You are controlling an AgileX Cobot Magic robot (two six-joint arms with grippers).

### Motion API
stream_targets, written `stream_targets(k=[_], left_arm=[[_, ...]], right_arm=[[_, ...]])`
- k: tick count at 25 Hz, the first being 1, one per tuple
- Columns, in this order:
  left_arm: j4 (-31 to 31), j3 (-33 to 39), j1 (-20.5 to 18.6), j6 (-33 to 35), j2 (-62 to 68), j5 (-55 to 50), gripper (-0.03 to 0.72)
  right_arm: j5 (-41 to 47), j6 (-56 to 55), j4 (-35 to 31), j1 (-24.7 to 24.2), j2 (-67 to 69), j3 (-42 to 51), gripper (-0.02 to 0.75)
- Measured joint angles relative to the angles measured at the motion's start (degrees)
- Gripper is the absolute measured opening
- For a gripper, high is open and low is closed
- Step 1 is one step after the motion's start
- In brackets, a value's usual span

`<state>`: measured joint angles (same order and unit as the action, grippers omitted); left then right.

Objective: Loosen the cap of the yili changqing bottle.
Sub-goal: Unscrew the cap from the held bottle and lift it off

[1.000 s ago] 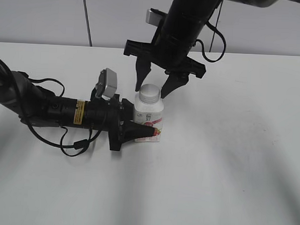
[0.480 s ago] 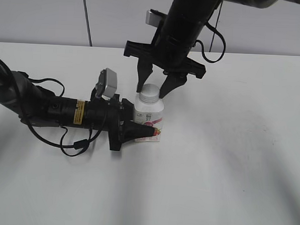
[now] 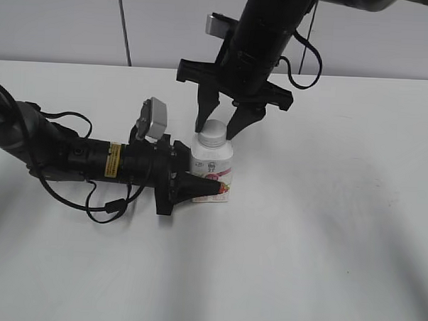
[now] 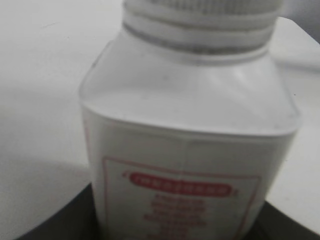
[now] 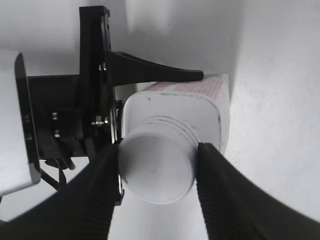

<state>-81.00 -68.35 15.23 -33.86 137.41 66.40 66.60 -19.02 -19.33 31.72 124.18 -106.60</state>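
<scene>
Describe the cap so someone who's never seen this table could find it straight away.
On the white table, find the squat white bottle with the pink-red label. The cap is the round, pale ribbed lid on top, sitting between the right gripper's two dark jaws.

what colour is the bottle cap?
White, a touch greyish in the light. The cap shows best in the right wrist view, topping the yili changqing bottle.

My matt black ribbed plastic fingers (image 5: pixel 100 195) are flanking a smooth round white plastic cap (image 5: pixel 156 170) on a squat, faintly glossy white plastic bottle (image 3: pixel 212 160).
</scene>
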Motion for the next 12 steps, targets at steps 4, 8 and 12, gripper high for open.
stream_targets(k=[4, 8, 12], left_arm=[[-0.1, 0.0, 0.0, 0.0, 0.0, 0.0, 0.369], [-0.1, 0.0, 0.0, 0.0, 0.0, 0.0, 0.368], [-0.1, 0.0, 0.0, 0.0, 0.0, 0.0, 0.368]], right_arm=[[0.1, 0.3, 0.1, 0.0, 0.0, 0.0, 0.38], [0.3, 0.3, 0.7, 0.0, 0.0, -0.1, 0.439], [0.4, 0.4, 1.0, 0.0, 0.0, -0.1, 0.467]])
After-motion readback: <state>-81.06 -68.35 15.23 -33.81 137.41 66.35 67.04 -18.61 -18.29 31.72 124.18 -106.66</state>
